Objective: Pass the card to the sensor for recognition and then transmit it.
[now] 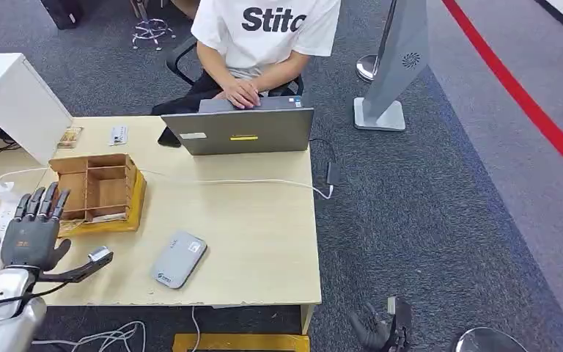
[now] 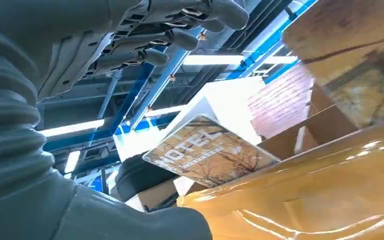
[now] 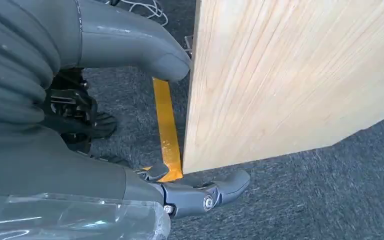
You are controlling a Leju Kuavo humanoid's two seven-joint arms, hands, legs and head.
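Observation:
A card printed "HOTEL" [image 2: 210,150] leans in the front of the wooden compartment box [image 1: 99,187], which stands on a glossy yellow base [image 2: 310,185]. My left hand [image 1: 33,227] hovers just left of the box over the table's left part, fingers [image 2: 180,37] straight and apart, holding nothing. The grey card sensor [image 1: 178,258] lies flat near the table's front edge, to the right of that hand. My right hand [image 1: 377,326] hangs below the table's front right corner, over the carpet; its thumb [image 3: 135,42] and fingers [image 3: 205,195] are loose and hold nothing.
A person sits behind the table typing on a grey laptop [image 1: 238,130]. A white cable [image 1: 249,181] runs across the table. Two small cards [image 1: 118,134] lie at the back left beside a white box [image 1: 15,99]. A grey stand [image 1: 399,66] is on the carpet to the right.

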